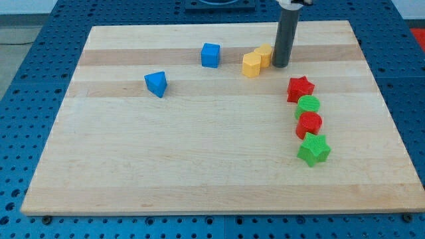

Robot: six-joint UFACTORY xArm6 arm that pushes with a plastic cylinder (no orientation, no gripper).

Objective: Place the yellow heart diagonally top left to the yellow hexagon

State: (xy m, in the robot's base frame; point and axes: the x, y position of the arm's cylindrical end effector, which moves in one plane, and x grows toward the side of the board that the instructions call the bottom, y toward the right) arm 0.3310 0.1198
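Two yellow blocks sit touching each other near the view's top, right of centre. One yellow block (252,64) lies lower left and the other yellow block (264,54) upper right. The upper-right one is the heart and the lower-left one the hexagon. My tip (281,66) stands on the board right beside the upper-right yellow block, on its right side, touching it or nearly so. The dark rod rises from there to the view's top edge.
A blue cube (210,55) lies left of the yellow pair and a blue triangle (156,83) farther left. At the right a red star (300,88), green cylinder (308,105), red cylinder (309,124) and green star (313,149) form a column. The wooden board's edge (219,211) runs along the bottom.
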